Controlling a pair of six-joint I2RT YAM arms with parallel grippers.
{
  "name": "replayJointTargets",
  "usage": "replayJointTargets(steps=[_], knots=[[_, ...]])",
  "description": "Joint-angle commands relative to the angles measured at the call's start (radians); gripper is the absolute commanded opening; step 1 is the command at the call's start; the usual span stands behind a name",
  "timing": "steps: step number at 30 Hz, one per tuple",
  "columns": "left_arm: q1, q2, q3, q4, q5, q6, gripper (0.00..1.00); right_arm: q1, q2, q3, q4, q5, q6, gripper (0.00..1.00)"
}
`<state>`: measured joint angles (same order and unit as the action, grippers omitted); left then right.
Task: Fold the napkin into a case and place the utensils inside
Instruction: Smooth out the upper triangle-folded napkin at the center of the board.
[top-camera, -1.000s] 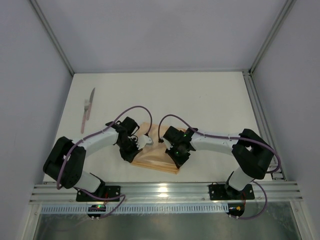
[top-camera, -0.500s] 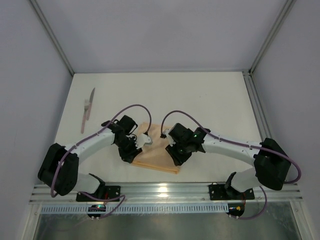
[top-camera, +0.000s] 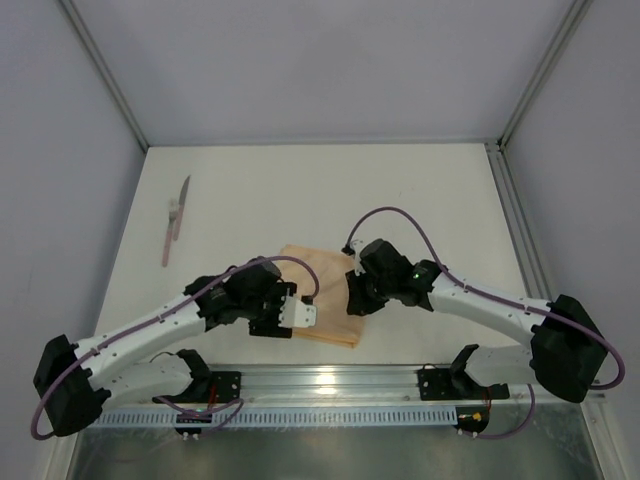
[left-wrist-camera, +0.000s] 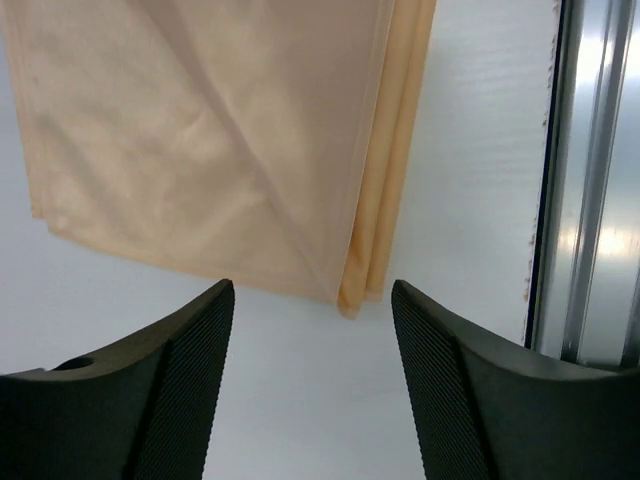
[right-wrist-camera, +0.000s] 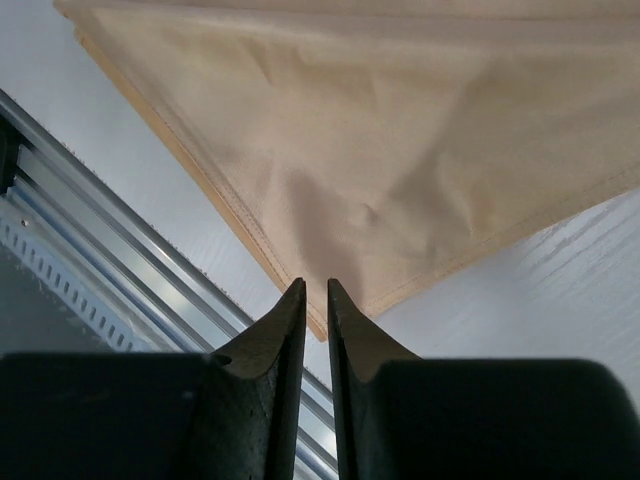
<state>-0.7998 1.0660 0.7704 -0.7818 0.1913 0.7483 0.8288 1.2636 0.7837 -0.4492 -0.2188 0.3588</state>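
Note:
The peach-orange napkin (top-camera: 322, 293) lies folded flat in layers near the table's front edge, not as a narrow case. My left gripper (top-camera: 303, 316) hovers at its near-left corner, open; in the left wrist view the napkin (left-wrist-camera: 220, 140) ends just beyond the gripper (left-wrist-camera: 312, 300) and nothing lies between the fingers. My right gripper (top-camera: 353, 298) is at the napkin's right edge. In the right wrist view this gripper (right-wrist-camera: 315, 290) has its jaws almost together above the corner of the napkin (right-wrist-camera: 400, 160), with no cloth visibly pinched. The utensils (top-camera: 175, 222) lie far left on the table.
An aluminium rail (top-camera: 330, 380) runs along the table's near edge, close to the napkin; it also shows in the wrist views as the rail (left-wrist-camera: 590, 200) and the rail (right-wrist-camera: 110, 230). Grey walls enclose the white table (top-camera: 400, 200).
The left gripper has opened, let go and risen. The right gripper rose at the napkin's right edge, staying nearly shut. The napkin now lies flat.

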Motion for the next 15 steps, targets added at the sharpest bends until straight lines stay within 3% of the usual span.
replayJointTargets(steps=[1, 2, 8, 15], knots=[[-0.120, -0.047, -0.097, 0.189, -0.044, 0.033, 0.69, 0.001, -0.024, -0.050, 0.138, -0.011, 0.104, 0.18], [-0.137, -0.044, -0.114, 0.214, -0.061, 0.033, 0.74, 0.001, -0.033, -0.063, 0.153, -0.005, 0.106, 0.18], [-0.228, 0.037, -0.229, 0.401, -0.220, 0.083, 0.78, 0.001, -0.121, -0.176, 0.211, 0.013, 0.118, 0.21], [-0.228, 0.098, -0.263, 0.392, -0.216, 0.086, 0.77, 0.001, -0.132, -0.233, 0.277, -0.017, 0.120, 0.24]])
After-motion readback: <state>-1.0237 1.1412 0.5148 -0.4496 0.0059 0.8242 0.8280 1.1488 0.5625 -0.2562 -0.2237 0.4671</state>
